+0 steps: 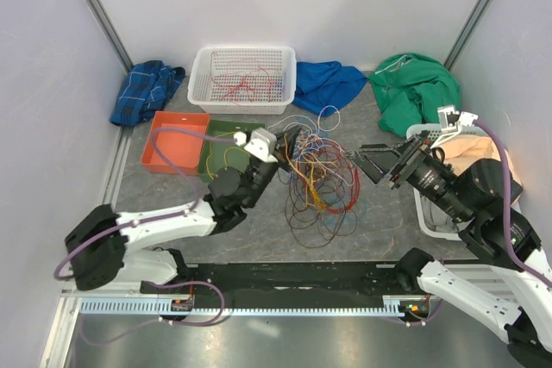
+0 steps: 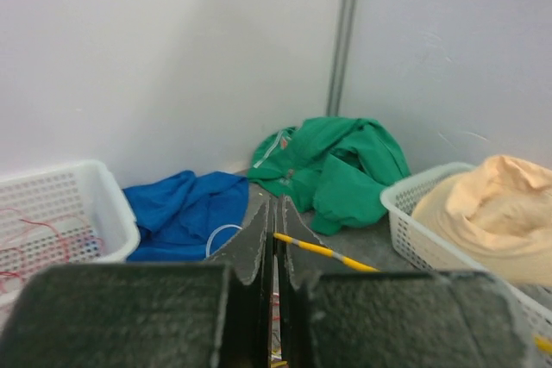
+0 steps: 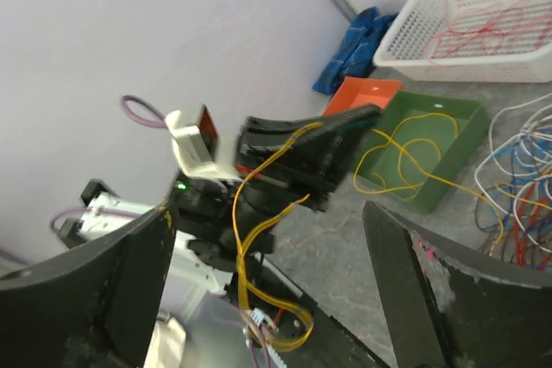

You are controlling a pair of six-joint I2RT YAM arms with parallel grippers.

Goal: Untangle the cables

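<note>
Top external view gives you the cables (image 1: 321, 180) as a loose tangle of red, orange, blue and white loops on the grey surface (image 1: 379, 221) between the two arms. The left fingers (image 1: 290, 139) reach in at the tangle's left edge, but the wrist housing covers much of them, so you cannot read their gap from above. The right fingers (image 1: 371, 154) stand wide apart just right of the tangle, with nothing between them. Yellow loops lie in the green tray (image 1: 222, 131), beside an orange tray (image 1: 171, 142). Thin red strands lie in the white basket (image 1: 244, 82) at the back. The right arm hides most of a second basket (image 1: 427, 221) holding a peach cloth (image 1: 474, 148).

Left wrist view shows you the left fingers (image 2: 259, 247) pressed together. A yellow cable (image 2: 323, 250) comes out at their tips and runs off to the right. The finger bodies fill the lower frame and hide the tangle.

Right wrist view has the right fingers (image 3: 95, 299) at either side of the frame, spread wide and empty. Beyond them the left fingers (image 3: 328, 144) hold the yellow cable (image 3: 243, 247) up off the surface, and it hangs in loops whose lowest part blurs against the arm base. You cannot tell whether it joins the loops in the green tray (image 3: 457, 122). The tangle is cut off at the right edge.
</note>
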